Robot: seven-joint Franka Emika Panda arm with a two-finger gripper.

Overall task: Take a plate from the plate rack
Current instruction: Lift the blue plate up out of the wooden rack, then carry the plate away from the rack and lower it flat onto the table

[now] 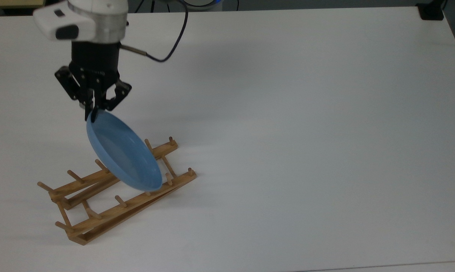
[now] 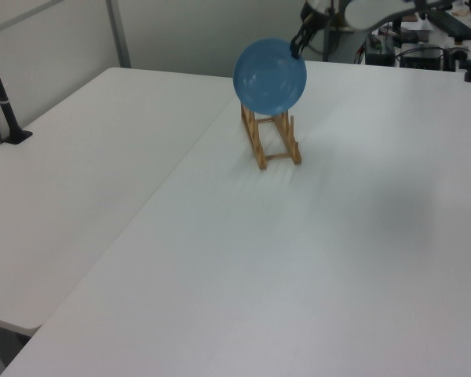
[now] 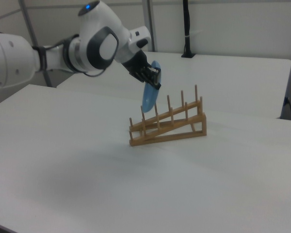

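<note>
Plate [image 1: 123,155] hangs from the hand [image 1: 93,113], whose two fingers are pinched narrow on the plate's upper rim. In the right view the plate [image 3: 149,96] is edge-on and tilted, its lower edge just above the pegs at the rack's low end; whether it touches them cannot be told. In the left view the plate [image 2: 270,75] shows as a full blue disc above the rack [image 2: 272,137], with the hand [image 2: 299,47] at its upper right edge.

The rack [image 1: 110,192] lies on the white worktop [image 1: 307,132], a wooden frame of two long rails with upright pegs. In the top view the plate overlaps the rails near the end toward the top view's right, so the nearest pegs stand close beside its lower rim. In the right view the rack [image 3: 168,124] slopes upward toward the right view's right.

A dark cable [image 1: 172,41] loops from the arm's wrist above the hand. A black post [image 2: 1,94] stands on a second white table [image 2: 78,173] at the left view's left, well apart from the rack, and a black block [image 1: 431,11] sits at the worktop's far corner in the top view.
</note>
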